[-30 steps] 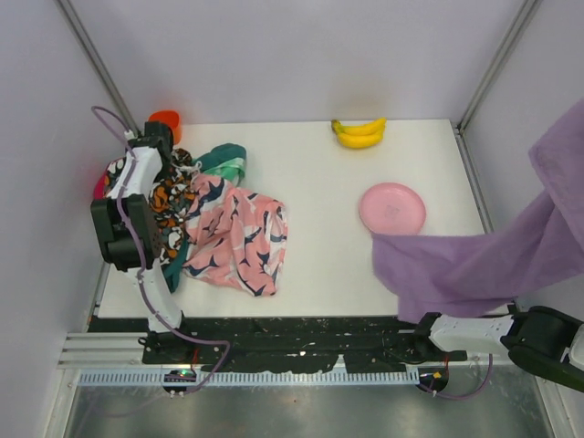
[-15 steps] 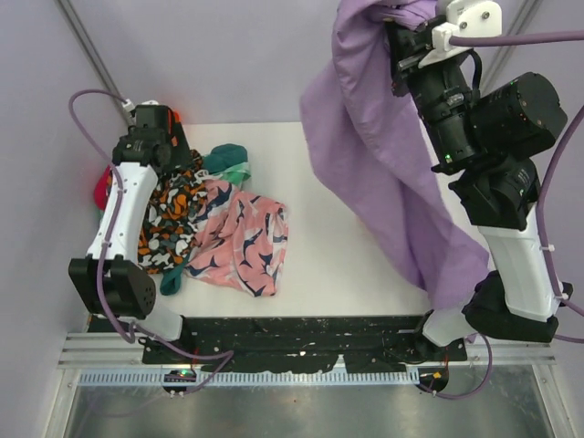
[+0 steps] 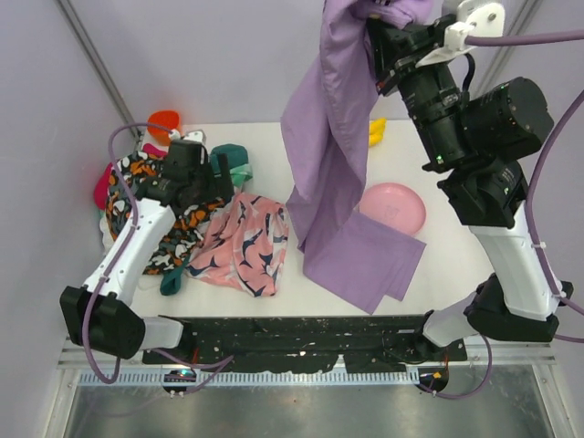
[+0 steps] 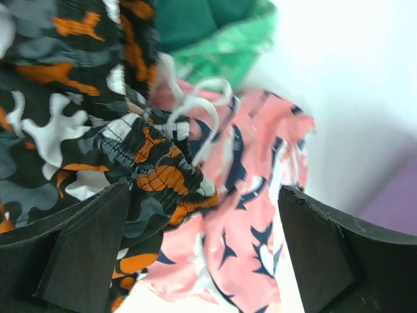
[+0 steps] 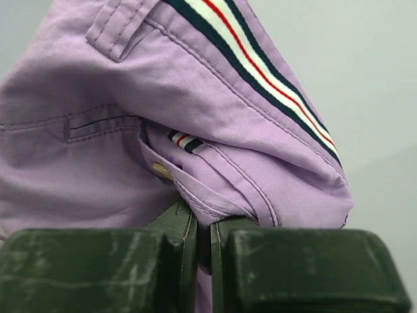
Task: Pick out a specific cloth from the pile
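Right tool (image 5: 203, 240): clamped on the cloth (image 3: 338, 182), pinching a fold just under the striped band (image 5: 260, 78). Grip sits at the waist edge, presumably so the full length hangs free and peels clear of the other garments

Cloth position: lifted high at 12 o'clock above the worktop (image 3: 265, 155), hanging in one long drop. Its lower end is not yet airborne; it lies folded on the worktop at about 5 o'clock from centre. Close beside the pile (image 3: 173, 219), little or no gap visible between them

Left tool (image 4: 208, 248): jaws spread wide, nothing held. It hangs over the pile at 9 o'clock, above the orange, black and white patterned cloth (image 4: 71, 130) and the pink cloth with navy shapes (image 4: 254, 195). Judgement: stationed there to pick a garment from the heap. Cannot tell whether it touches the fabric

Surroundings:
- pink plate (image 3: 397, 205) at 3 o'clock; the lilac tail appears to cover its rim at 7 o'clock
- banana (image 3: 376, 130) at 1 o'clock, mostly hidden behind the hanging fabric
- orange container (image 3: 164, 119) at 11 o'clock, just beyond the pile
- teal piece (image 3: 233, 162) at the pile's far edge

In the way: the plate and banana sit under the swing of the tail, so a sideways move could drag the plate
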You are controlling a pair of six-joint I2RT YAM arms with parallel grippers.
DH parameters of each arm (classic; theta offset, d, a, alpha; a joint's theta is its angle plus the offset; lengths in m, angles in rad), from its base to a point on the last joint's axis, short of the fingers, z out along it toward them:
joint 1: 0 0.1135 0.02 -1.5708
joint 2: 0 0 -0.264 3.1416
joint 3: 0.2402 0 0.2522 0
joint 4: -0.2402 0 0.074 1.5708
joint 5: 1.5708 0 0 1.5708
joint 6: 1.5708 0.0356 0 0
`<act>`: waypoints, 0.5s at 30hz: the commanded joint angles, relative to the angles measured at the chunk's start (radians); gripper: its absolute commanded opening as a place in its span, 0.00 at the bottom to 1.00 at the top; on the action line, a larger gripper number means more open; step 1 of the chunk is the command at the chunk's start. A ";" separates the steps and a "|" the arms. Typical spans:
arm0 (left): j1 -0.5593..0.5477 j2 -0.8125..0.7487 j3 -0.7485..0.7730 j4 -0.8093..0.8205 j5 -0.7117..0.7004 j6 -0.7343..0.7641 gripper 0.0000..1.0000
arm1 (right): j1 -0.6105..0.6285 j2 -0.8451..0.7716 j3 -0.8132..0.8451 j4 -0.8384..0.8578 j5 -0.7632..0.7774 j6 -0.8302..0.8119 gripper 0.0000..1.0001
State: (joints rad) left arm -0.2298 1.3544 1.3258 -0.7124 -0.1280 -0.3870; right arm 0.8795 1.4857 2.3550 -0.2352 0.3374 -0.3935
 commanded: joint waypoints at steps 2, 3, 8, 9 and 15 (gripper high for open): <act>-0.084 -0.096 -0.114 0.116 0.110 -0.052 1.00 | -0.011 -0.159 -0.263 0.116 0.087 0.010 0.05; -0.094 -0.107 -0.131 0.119 0.100 -0.056 1.00 | -0.013 -0.207 -0.308 0.114 0.124 0.012 0.05; -0.135 -0.169 -0.230 0.159 0.120 -0.090 1.00 | -0.060 -0.427 -0.737 0.109 0.218 0.100 0.05; -0.146 -0.176 -0.250 0.163 0.123 -0.096 1.00 | -0.068 -0.455 -0.837 0.109 0.216 0.134 0.05; -0.183 -0.192 -0.269 0.154 0.079 -0.108 1.00 | -0.080 -0.649 -1.265 0.097 0.187 0.375 0.05</act>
State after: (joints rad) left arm -0.3958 1.1839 1.0534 -0.6098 -0.0307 -0.4728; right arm 0.8043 0.9192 1.2720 -0.2142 0.5255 -0.2218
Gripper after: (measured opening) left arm 0.994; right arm 0.105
